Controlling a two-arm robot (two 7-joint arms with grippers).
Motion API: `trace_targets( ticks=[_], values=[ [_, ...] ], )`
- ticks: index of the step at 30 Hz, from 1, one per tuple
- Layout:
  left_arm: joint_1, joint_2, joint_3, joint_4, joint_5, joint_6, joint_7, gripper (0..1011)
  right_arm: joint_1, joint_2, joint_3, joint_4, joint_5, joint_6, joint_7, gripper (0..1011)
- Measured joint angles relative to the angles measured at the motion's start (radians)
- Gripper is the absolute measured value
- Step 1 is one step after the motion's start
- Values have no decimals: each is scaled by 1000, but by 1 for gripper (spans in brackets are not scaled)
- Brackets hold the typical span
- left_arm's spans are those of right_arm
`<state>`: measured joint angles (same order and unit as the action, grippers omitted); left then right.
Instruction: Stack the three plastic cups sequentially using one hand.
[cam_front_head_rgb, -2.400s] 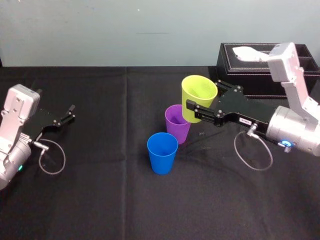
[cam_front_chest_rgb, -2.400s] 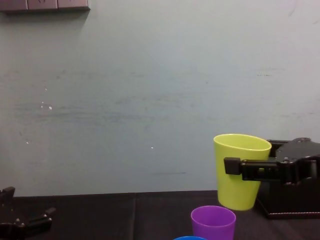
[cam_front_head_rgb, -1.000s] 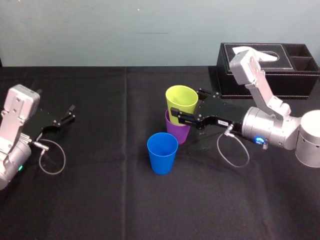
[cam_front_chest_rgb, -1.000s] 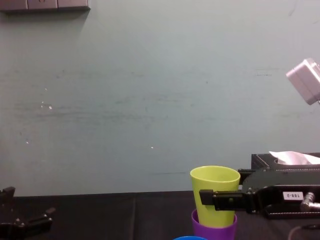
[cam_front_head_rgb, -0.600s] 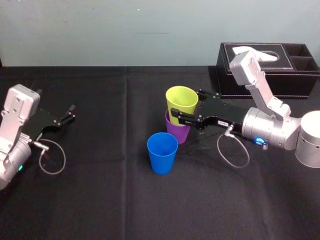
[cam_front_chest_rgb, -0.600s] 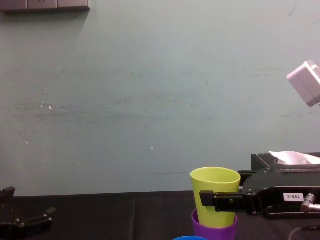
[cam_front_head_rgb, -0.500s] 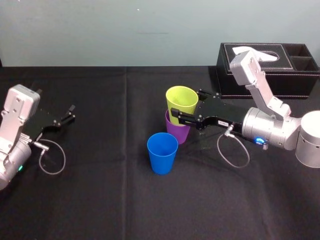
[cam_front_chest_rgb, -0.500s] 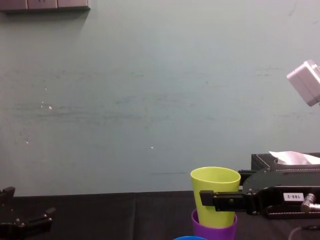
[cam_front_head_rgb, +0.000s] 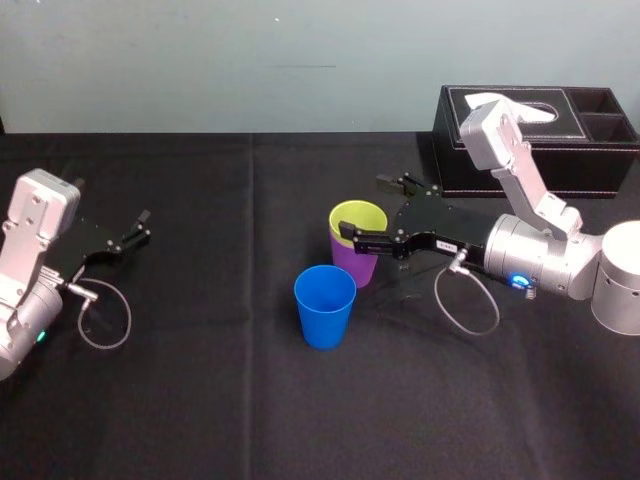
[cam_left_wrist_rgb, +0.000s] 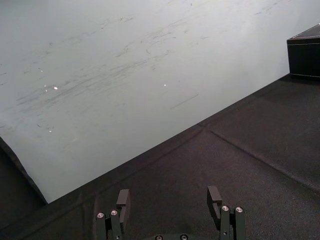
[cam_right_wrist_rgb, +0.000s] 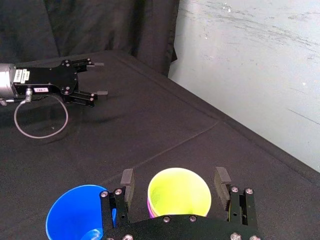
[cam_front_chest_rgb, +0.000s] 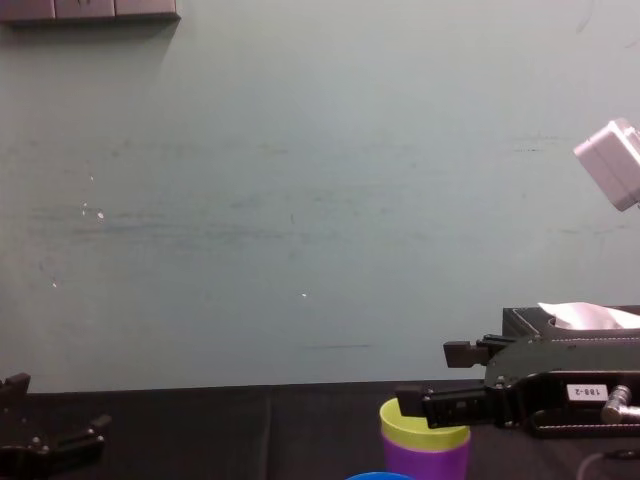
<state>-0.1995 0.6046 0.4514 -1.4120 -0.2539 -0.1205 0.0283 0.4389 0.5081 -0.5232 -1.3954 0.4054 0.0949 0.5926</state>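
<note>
Straddling the yellow-green cup (cam_front_head_rgb: 358, 217) with jaws spread and released, the right hand (cam_front_head_rgb: 361, 210) shows one nesting done, that cup seated in the purple cup (cam_front_head_rgb: 355, 266) near the worktop's (cam_front_head_rgb: 200, 400) middle; the blue cup (cam_front_head_rgb: 325, 310), just beside toward the near edge, is unstacked, the left hand (cam_front_head_rgb: 144, 226) parked open at the left edge.

Black table (cam_front_head_rgb: 200, 400), likely cloth-covered: purple cup (cam_front_head_rgb: 356, 266), blue cup (cam_front_head_rgb: 325, 308), tissue box (cam_front_head_rgb: 602, 162).

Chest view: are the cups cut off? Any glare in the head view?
Chest view: blue cup only a rim sliver at the bottom edge, purple cup cropped below, right gripper crossing the yellow-green cup. Head view: no glare.
</note>
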Motion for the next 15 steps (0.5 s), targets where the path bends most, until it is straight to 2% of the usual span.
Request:
trace_targets(
  ticks=[15],
  values=[
    [0, 0, 0, 0, 0, 0, 0, 1011, 0, 0, 0, -1, 0, 0, -1, 1004]
  ],
)
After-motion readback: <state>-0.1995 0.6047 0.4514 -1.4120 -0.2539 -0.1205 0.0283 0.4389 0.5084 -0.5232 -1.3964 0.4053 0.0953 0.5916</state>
